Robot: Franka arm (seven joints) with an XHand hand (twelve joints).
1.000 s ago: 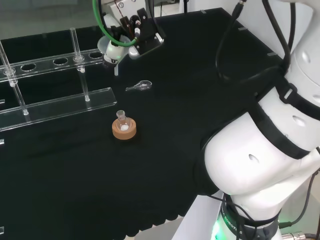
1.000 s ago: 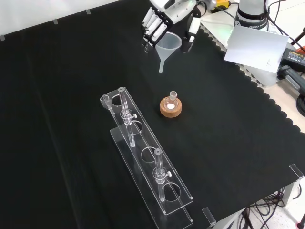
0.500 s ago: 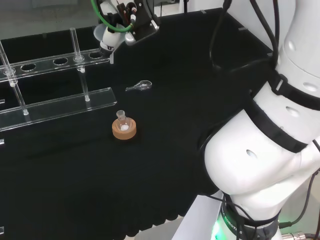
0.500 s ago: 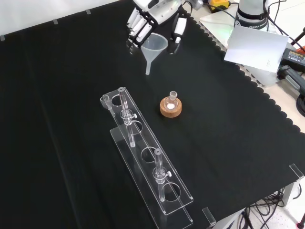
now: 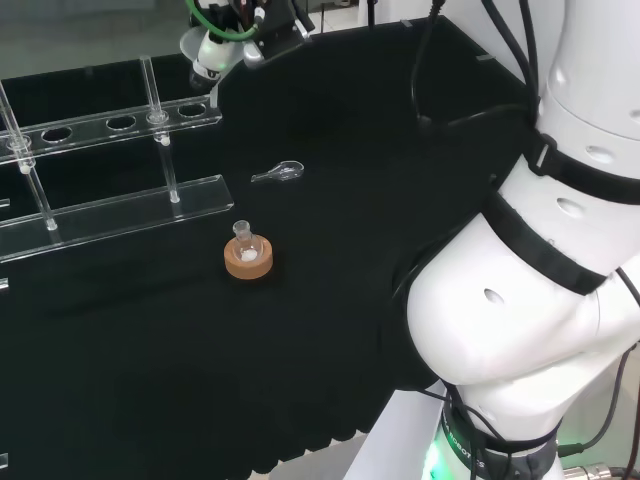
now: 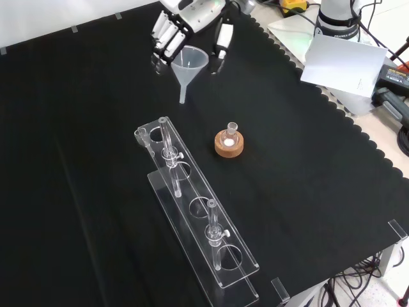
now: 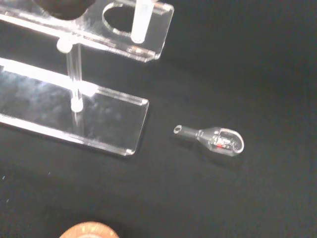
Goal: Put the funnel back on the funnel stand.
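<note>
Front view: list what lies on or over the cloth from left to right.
Clear funnel stand → funnel held in the hand → small flask on its cork ring.

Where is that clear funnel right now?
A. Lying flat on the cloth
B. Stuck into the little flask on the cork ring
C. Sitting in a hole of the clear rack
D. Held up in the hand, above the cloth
D: the hand has its fingers curled round the funnel, which hangs spout down beyond the end of the rack.

Hand (image 6: 192, 16) raised above cloth, fingers (image 6: 163, 35) curled, pointing down.
</note>
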